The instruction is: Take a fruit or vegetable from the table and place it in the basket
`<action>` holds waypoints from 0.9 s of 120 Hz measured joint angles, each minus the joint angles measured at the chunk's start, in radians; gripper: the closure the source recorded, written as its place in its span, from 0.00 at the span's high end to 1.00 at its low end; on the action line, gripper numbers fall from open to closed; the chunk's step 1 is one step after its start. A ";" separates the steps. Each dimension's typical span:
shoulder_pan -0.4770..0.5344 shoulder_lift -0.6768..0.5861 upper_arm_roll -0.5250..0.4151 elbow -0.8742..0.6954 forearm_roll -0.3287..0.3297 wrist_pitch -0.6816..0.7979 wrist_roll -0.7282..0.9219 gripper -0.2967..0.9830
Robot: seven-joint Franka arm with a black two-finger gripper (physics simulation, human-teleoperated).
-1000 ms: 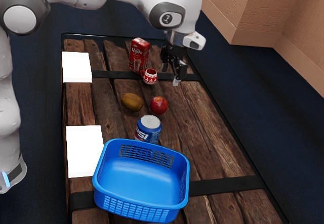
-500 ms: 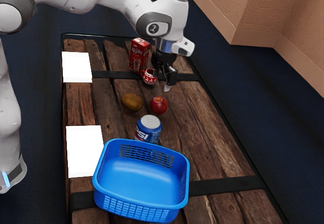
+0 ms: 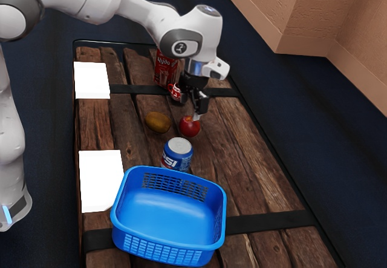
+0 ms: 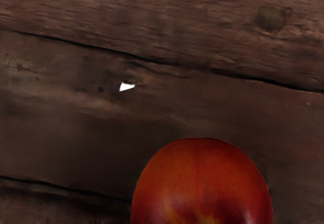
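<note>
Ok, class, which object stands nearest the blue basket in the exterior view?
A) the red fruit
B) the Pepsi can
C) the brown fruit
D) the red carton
B: the Pepsi can stands right by the blue basket, between it and the red fruit.

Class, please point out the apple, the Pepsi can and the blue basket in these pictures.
Apple (image 4: 202,176): wrist view, on its red skin.
Pepsi can (image 3: 179,146): exterior view, on its silver top.
Blue basket (image 3: 160,248): exterior view, on its slotted outer wall.
</note>
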 joint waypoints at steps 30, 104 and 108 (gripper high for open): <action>-0.006 0.055 -0.010 -0.006 -0.003 0.047 -0.001 0.77; -0.013 0.055 -0.040 -0.045 -0.004 0.105 -0.003 0.77; -0.014 0.054 -0.039 -0.046 -0.003 0.106 -0.004 0.77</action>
